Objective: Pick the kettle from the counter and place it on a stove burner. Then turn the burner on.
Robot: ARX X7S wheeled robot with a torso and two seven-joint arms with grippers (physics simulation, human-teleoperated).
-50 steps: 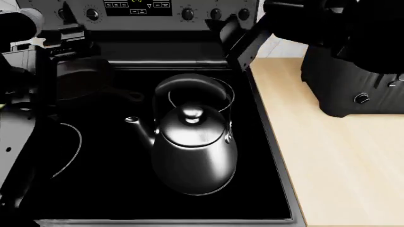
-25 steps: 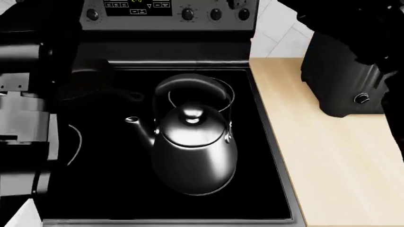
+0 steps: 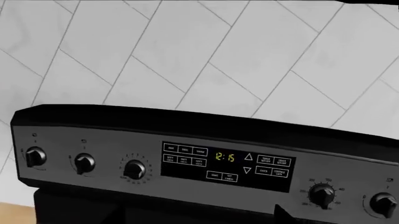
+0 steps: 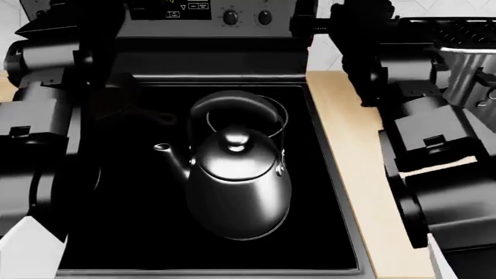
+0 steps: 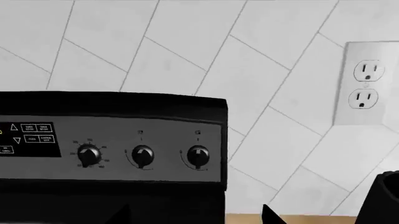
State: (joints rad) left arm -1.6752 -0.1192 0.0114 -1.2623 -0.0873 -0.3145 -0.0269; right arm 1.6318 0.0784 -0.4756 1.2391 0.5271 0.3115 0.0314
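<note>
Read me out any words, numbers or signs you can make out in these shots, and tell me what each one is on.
"12:15", in yellow digits, on the clock display of the stove control panel.
Up and down arrow signs beside the display.
Button labels on the panel: "TIMER SET/OFF", "CONTROL LOCK", "OFF/CANCEL"; some others too small to read.
Scale marks round the knob: too small to read.
Kettle and wall outlet: no text.

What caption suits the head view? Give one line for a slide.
Kettle standing on the black glass cooktop, both arms raised toward the stove's control panel.
</note>
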